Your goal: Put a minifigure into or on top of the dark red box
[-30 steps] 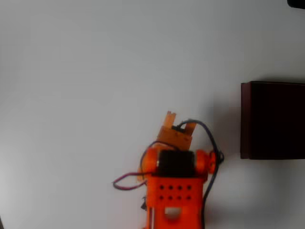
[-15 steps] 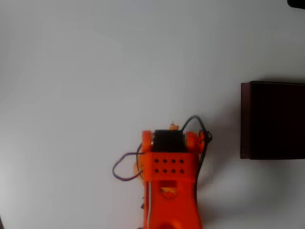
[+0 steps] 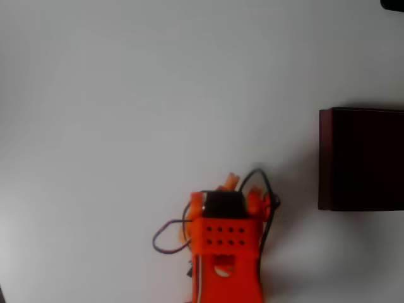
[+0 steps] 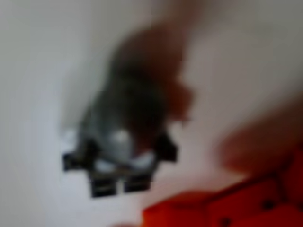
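Overhead view: gripper well left of the dark red box, finger state unclear. Wrist view: blurred minifigure right under the camera, apparently on the white counter; a misjudged close could knock it away.

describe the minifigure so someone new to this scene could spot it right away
Start from the white table: in the wrist view, the minifigure fills the centre, close to the camera and blurred. It is a tiny dark grey toy with pale spots and blocky black limbs. The dark red box, at the overhead view's right edge, is far larger, and the gripper is orange.
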{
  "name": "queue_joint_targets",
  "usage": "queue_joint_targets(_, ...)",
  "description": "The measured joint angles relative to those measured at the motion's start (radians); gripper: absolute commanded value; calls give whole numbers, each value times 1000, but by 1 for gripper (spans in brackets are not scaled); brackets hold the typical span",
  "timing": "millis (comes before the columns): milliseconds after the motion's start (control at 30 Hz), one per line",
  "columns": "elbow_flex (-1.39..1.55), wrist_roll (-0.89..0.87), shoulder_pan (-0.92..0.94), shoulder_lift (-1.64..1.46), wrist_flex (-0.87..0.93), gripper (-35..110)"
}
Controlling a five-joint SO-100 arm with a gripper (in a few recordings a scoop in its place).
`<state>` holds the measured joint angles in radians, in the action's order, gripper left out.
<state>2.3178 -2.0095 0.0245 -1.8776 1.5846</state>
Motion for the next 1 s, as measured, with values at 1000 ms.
queue_joint_targets(1000, 120, -186, -176, -78, -224, 19)
